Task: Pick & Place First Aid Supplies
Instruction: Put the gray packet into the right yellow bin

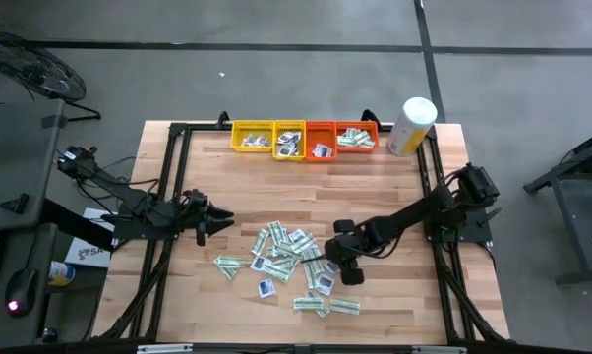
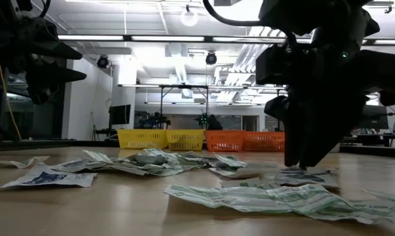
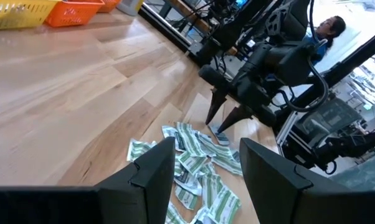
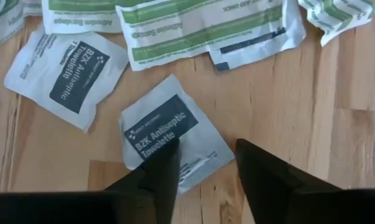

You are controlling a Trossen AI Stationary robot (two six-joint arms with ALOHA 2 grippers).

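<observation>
Right gripper (image 4: pixel 203 163): arm stretched low from the wooden surface (image 1: pixel 375 187)'s right edge, pointing down, jaws apart astride one corner of a small white square paper packet with a dark blue centre (image 4: pixel 172 138), touching it.
Left gripper (image 1: pixel 220 218): raised left of the packet pile (image 1: pixel 291 261), jaws apart, empty.
Trays on the far edge: two yellow plastic trays (image 1: pixel 269 137), two red plastic trays (image 1: pixel 339 137), all holding packets.
Loose packets: dozens; exact count cannot be told.

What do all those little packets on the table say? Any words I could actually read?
"BZK Antiseptic Towelette": square packet under the right gripper.
"BZK Antiseptic Towelette": second square packet, text running sideways.
"Adhesive Bandage": green-striped strip, faint.
Smaller print on the packets and everything in the trays: too small to read.
</observation>
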